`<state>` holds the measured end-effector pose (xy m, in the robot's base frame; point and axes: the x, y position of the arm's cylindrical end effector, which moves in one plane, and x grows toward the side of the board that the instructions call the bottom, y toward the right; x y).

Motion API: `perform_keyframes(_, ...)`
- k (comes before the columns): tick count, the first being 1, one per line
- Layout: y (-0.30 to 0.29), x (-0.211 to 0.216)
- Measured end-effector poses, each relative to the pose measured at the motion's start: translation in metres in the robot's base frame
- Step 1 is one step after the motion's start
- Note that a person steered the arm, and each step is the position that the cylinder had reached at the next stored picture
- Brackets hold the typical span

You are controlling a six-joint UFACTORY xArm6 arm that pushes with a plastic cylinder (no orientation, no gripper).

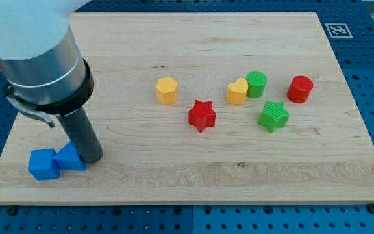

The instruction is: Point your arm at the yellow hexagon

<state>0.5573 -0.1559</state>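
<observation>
The yellow hexagon (pixel 166 90) stands near the middle of the wooden board (pixel 193 182). My tip (pixel 93 158) rests at the view's bottom left, touching the right side of a blue triangle block (pixel 69 158). A blue cube (pixel 43 164) lies just left of that triangle. The tip is far to the left of and below the yellow hexagon, with bare board between them.
A red star (pixel 202 116) lies right of and below the hexagon. A yellow heart (pixel 237 91) touches a green cylinder (pixel 256 84). A green star (pixel 273 116) and a red cylinder (pixel 300 89) sit further right. The arm's grey body (pixel 37 52) fills the view's top left.
</observation>
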Motion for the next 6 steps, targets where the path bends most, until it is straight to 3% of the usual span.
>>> perform_keyframes(1,-0.011,0.0)
perform_keyframes(2,-0.002,-0.029)
perform_keyframes(3,-0.001,-0.088)
perform_keyframes(5,-0.001,-0.096)
perform_keyframes(6,0.041,-0.104)
